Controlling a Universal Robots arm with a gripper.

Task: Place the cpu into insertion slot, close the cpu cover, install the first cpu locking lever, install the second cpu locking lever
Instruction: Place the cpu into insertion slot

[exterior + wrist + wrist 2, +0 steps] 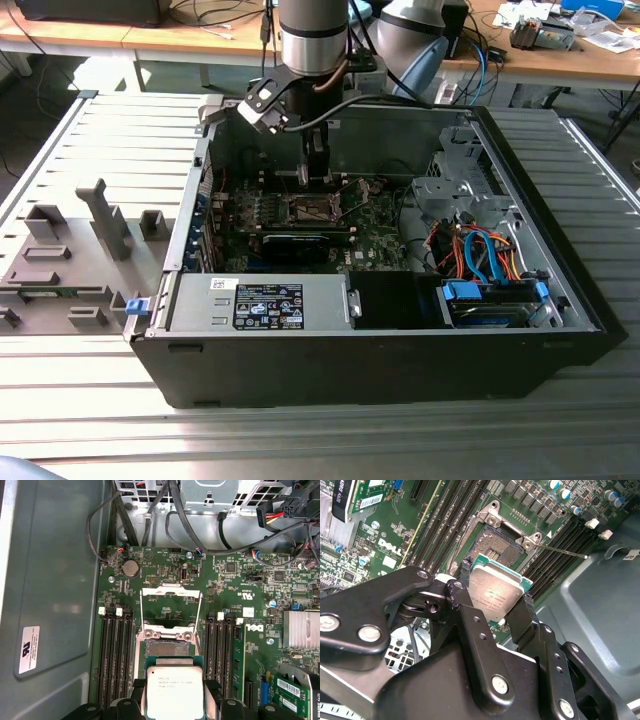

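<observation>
My gripper (495,594) is shut on the cpu (492,587), a thin square chip with a silver-grey top, pinched at two opposite edges by the black fingers (466,572). In both wrist views the cpu (175,692) hangs just above and a little to one side of the insertion slot (167,649), whose contact field (495,545) lies bare. The cpu cover (171,591) is swung open and stands tilted up from the green board beyond the slot. A thin locking lever (565,551) sticks out sideways from the socket. In the exterior view my gripper (315,170) reaches down into the computer case over the insertion slot (318,208).
Long black memory slots (115,655) run along both sides of the socket. A black graphics card (300,243) sits on the board in front of the socket. The grey case wall (50,580), cable bundles (165,515) and a drive cage (450,190) ring the board.
</observation>
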